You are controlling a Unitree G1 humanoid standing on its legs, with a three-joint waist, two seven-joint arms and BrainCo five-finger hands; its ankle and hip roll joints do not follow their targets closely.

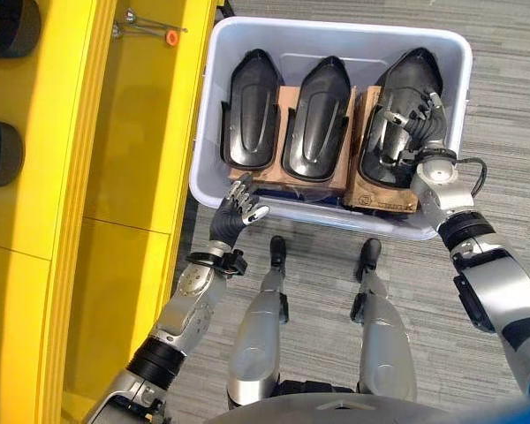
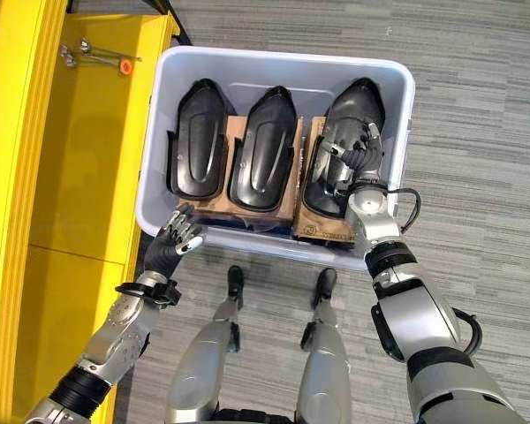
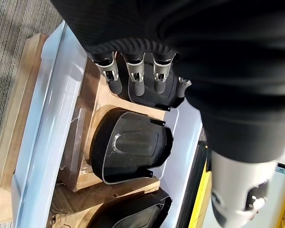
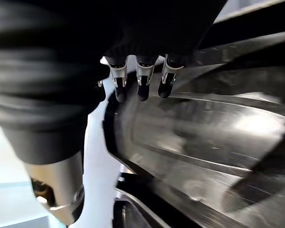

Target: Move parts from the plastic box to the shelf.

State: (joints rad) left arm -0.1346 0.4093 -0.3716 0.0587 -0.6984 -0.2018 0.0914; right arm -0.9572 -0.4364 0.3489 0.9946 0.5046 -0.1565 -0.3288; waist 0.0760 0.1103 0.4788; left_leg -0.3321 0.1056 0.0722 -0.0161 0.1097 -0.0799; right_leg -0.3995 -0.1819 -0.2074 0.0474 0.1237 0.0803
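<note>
Looking down from the head cameras, you see grey striped carpet point(image 1: 512, 79) under a pale plastic box point(image 1: 459, 97) at 12 o'clock, with a yellow shelf point(image 1: 79, 177) running along 9 o'clock. Three black moulded parts lie side by side in the box on brown cardboard point(image 1: 287, 97): a left part point(image 1: 252, 110), a middle part point(image 1: 316, 119) and a right part point(image 1: 397, 88). Your right hand point(image 1: 411, 124) rests on the right part, fingers spread over its top, though whether they grip it cannot be told. Your left hand point(image 1: 234, 208) hovers at the box's near rim, fingers loosely spread and holding nothing. The left wrist view adds a wooden board point(image 3: 16, 118) beneath the box. Two metal tools point(image 1: 146, 26) with an orange tip lie on the shelf at 11 o'clock.
</note>
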